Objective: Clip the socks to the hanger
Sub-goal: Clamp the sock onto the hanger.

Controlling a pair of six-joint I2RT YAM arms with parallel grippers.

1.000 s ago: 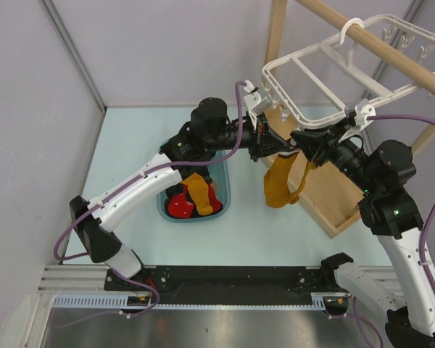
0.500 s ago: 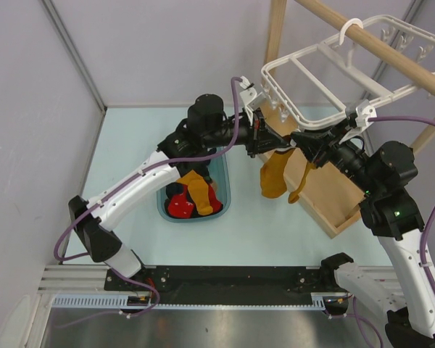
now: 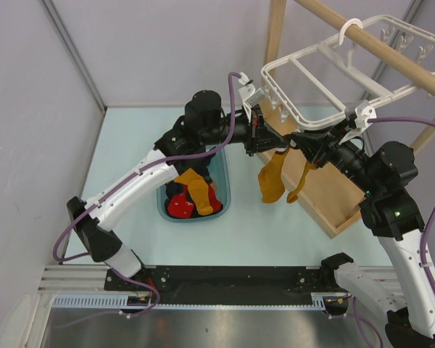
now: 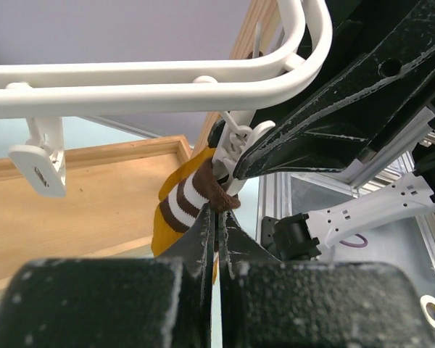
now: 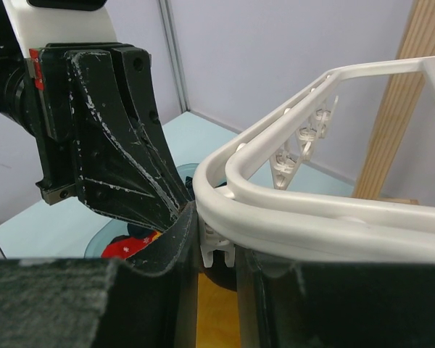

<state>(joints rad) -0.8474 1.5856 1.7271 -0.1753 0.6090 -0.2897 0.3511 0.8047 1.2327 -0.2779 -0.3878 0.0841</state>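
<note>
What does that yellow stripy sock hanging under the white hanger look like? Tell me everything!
The sock is soft mustard-yellow fabric with a brown cuff striped white. It dangles limp under a corner of the white hanger. The left claw pinches the cuff, holding it at a small white clip that the right claw grips.

The white-and-black left arm (image 3: 130, 190) and right arm (image 3: 409, 250) reach forward, tips meeting; left gripper (image 4: 216, 217) pinched tight, right gripper (image 5: 217, 246) slightly parted.
</note>
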